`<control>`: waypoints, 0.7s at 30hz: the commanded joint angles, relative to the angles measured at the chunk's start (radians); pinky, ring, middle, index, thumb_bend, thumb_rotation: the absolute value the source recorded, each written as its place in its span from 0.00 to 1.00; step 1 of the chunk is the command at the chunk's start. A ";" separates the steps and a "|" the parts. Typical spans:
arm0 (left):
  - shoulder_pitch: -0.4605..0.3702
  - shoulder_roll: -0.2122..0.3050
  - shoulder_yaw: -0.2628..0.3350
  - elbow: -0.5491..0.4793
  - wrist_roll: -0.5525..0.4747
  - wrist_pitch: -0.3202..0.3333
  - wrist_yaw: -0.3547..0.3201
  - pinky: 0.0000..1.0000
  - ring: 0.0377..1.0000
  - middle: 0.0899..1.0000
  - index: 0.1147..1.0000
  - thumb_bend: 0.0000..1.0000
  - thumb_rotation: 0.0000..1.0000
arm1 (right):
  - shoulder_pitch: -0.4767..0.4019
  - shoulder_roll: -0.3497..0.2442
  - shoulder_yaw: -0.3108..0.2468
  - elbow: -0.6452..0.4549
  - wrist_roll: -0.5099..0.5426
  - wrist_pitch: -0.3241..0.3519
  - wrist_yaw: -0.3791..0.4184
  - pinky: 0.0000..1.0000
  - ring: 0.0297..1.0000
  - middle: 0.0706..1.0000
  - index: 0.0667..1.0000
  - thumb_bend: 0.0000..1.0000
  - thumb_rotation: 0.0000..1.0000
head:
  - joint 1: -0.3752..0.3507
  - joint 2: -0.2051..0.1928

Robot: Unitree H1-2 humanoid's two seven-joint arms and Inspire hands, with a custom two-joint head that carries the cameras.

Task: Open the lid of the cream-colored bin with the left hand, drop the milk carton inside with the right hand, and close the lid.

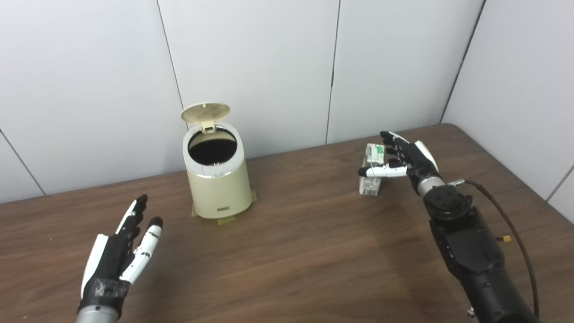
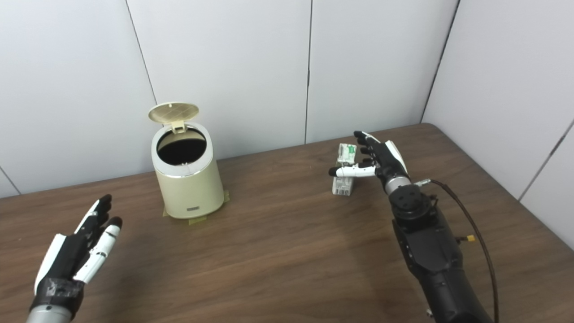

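On the brown wood table [image 1: 305, 251], toward the back left near the wall, the cream-colored bin [image 1: 218, 184] stands upright with its lid [image 1: 205, 112] flipped up and tilted back on the rear hinge; the round mouth is uncovered and dark inside, contents not discernible. Bits of tape [image 1: 224, 220] show under the bin's base at the front and right edge. Left hand [image 1: 119, 253] is low at front left, well apart from the bin, palm turned inward, fingers straight and spread, holding nothing. Milk carton [image 1: 371, 172] stands upright on the table at right, well apart from the bin, white with green print. Right hand [image 1: 403, 159] is at the carton: fingers [image 1: 392, 141] extended along the carton's top right side, thumb [image 1: 381, 171] laid across its front face. Fingers look straight and open rather than wrapped; carton base appears to sit on the table. Can't tell from either view whether there is firm contact or a real grip. Right forearm [image 1: 471, 251] comes in from the bottom right with a cable [image 1: 515, 233] looping along its outer side.
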 commanded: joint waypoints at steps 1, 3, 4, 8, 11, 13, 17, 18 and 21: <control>-0.027 -0.001 0.010 -0.040 0.017 -0.006 -0.017 1.00 1.00 1.00 0.99 0.27 0.69 | -0.034 -0.024 -0.010 -0.024 0.002 -0.057 -0.009 0.83 0.89 0.91 0.87 1.00 0.15 | 0.002 0.003; -0.027 -0.008 0.018 -0.043 0.026 -0.006 -0.031 1.00 1.00 1.00 0.99 0.27 0.69 | -0.033 -0.021 -0.011 -0.019 -0.003 -0.071 -0.019 0.85 0.90 0.90 0.87 1.00 0.14 | 0.003 0.005; -0.028 -0.009 0.020 -0.044 0.029 -0.006 -0.036 1.00 1.00 1.00 0.98 0.27 0.69 | -0.034 -0.020 -0.011 -0.017 -0.006 -0.074 -0.024 0.86 0.91 0.90 0.86 1.00 0.14 | 0.003 0.006; -0.029 -0.009 0.022 -0.045 0.038 -0.006 -0.049 1.00 1.00 1.00 0.98 0.26 0.68 | -0.030 -0.019 -0.007 -0.006 -0.019 -0.111 -0.041 0.82 0.88 0.88 0.81 0.98 0.11 | 0.004 0.008; -0.031 -0.017 0.033 -0.043 0.038 -0.006 -0.057 1.00 1.00 1.00 0.98 0.27 0.66 | -0.024 -0.027 0.016 -0.003 -0.068 -0.138 -0.071 0.74 0.81 0.81 0.76 0.98 0.11 | 0.001 0.008; -0.032 -0.021 0.039 -0.042 0.040 -0.006 -0.062 1.00 1.00 1.00 0.98 0.26 0.65 | -0.019 -0.028 0.027 -0.002 -0.102 -0.153 -0.097 0.68 0.75 0.75 0.73 0.98 0.09 | 0.000 0.009; -0.033 -0.027 0.041 -0.041 0.052 -0.005 -0.066 1.00 1.00 0.99 0.97 0.26 0.62 | -0.017 -0.026 0.041 0.007 -0.164 -0.177 -0.154 0.50 0.53 0.53 0.56 0.74 0.01 | 0.000 0.009; -0.034 -0.025 0.038 -0.039 0.051 -0.006 -0.061 1.00 1.00 0.98 0.97 0.25 0.60 | -0.017 -0.026 0.044 0.009 -0.175 -0.190 -0.164 0.48 0.47 0.49 0.52 0.63 0.01 | 0.000 0.009; -0.035 -0.022 0.033 -0.034 0.044 -0.007 -0.041 1.00 1.00 0.97 0.97 0.24 0.58 | -0.011 -0.025 0.051 0.006 -0.196 -0.216 -0.180 0.44 0.42 0.46 0.45 0.53 0.00 | -0.002 0.008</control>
